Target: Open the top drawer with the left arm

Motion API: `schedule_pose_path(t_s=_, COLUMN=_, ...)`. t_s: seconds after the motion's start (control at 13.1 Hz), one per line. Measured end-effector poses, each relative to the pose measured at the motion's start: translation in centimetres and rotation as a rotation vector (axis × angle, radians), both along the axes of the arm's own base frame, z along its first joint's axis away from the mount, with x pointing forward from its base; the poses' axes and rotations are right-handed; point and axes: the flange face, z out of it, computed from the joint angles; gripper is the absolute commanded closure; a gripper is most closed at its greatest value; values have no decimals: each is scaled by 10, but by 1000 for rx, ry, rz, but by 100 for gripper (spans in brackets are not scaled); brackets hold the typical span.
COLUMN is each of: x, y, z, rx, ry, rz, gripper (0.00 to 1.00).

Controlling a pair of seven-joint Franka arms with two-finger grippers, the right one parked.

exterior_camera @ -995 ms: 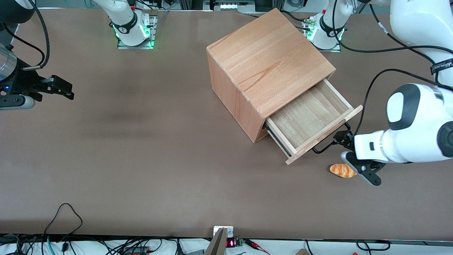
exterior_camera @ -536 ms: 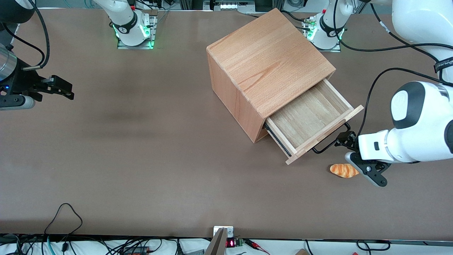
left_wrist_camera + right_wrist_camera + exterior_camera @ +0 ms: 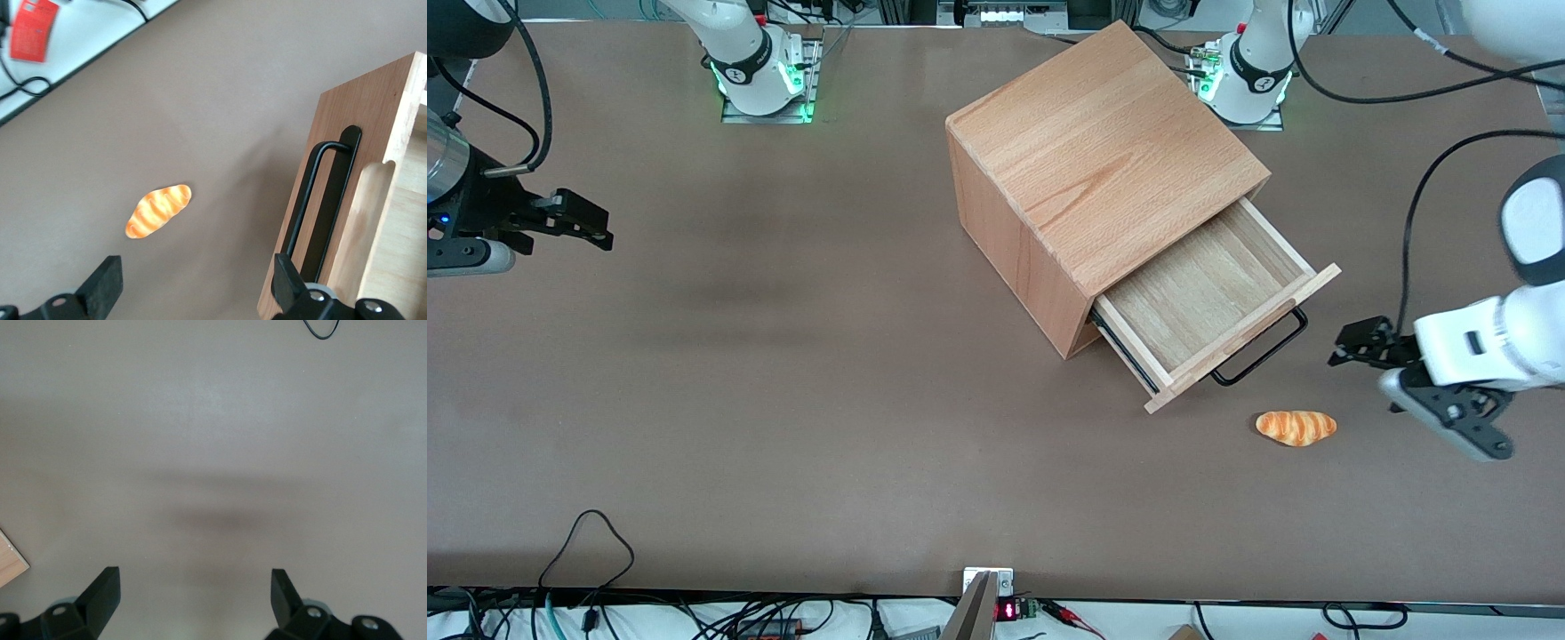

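My jaws (image 3: 1356, 347) hang released and empty near the top drawer (image 3: 1209, 307), which stands pulled out of the beech cabinet (image 3: 1094, 160); I judge it light and free-sliding, best taken by its stiff black bar handle (image 3: 320, 200).

We count 1 wooden cabinet (image 3: 1089, 169), with 1 top drawer (image 3: 1209, 307) pulled out and 1 black bar handle (image 3: 1263, 351). We see 1 bread roll (image 3: 1296, 427) on 1 table (image 3: 783, 400), and 1 left-arm gripper (image 3: 1347, 348) near the drawer, its fingers spread.
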Motion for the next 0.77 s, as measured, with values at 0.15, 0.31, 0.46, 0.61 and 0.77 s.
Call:
schedule_pose_path(t_s=0.15, x=-8, y=19, z=16, rx=20, ry=0, rz=25, gripper=0)
schedule_pose_path(t_s=0.31, x=-15, y=40, z=28, rx=34, ry=7, rz=56, gripper=0)
schedule_pose_path(t_s=0.46, x=-24, y=53, z=38, rx=82, ry=29, rz=120, gripper=0)
schedule_pose_path(t_s=0.61, x=-33, y=56, z=53, rx=115, ry=37, rz=181, gripper=0)
schedule_pose_path(t_s=0.77, x=-46, y=59, z=71, rx=128, ry=46, rz=228, gripper=0)
